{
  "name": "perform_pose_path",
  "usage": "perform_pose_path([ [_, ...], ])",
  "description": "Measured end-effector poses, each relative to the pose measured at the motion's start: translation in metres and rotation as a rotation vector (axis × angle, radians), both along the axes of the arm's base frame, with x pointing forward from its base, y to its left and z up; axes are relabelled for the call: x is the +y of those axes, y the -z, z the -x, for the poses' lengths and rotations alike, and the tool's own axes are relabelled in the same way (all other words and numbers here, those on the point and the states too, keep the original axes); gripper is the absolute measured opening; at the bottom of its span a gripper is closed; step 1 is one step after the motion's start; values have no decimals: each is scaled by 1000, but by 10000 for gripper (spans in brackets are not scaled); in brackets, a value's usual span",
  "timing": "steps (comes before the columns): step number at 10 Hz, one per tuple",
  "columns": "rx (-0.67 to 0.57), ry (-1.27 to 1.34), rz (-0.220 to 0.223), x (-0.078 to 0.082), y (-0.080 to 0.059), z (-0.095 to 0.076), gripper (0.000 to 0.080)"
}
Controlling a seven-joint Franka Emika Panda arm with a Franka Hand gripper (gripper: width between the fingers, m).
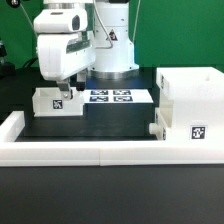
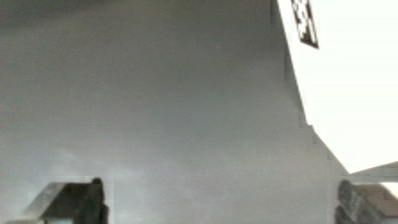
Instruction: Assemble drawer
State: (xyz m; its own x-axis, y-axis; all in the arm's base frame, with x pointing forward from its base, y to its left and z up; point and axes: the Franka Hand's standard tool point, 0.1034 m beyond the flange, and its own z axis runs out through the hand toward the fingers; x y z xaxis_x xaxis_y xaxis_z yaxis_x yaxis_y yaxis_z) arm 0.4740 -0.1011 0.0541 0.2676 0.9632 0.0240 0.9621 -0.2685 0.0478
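Box housing point(image 1: 190, 95): white; 1 black-and-white square tag on its face.
Small tray point(image 1: 50, 100): white; 1 black-and-white square tag.
Marker board point(image 1: 110, 97): white; black-and-white square tags.
Table point(image 1: 110, 122): plain black.
Low wall point(image 1: 80, 152): plain white.
Arm casing point(image 1: 60, 50): white, dark seams.
Gripper fingers point(image 2: 71, 203): dark grey.

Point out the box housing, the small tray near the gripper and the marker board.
box housing point(image 1: 190, 108): exterior view, tagged near wall.
small tray point(image 1: 56, 103): exterior view, tagged wall.
marker board point(image 1: 112, 97): exterior view, middle tags.
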Motion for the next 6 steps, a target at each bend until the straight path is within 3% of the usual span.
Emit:
perform_pose_path([
  [5,3,331,-25,-1,0,1,649],
  [6,-26,441,-38,-11,2,6,649],
])
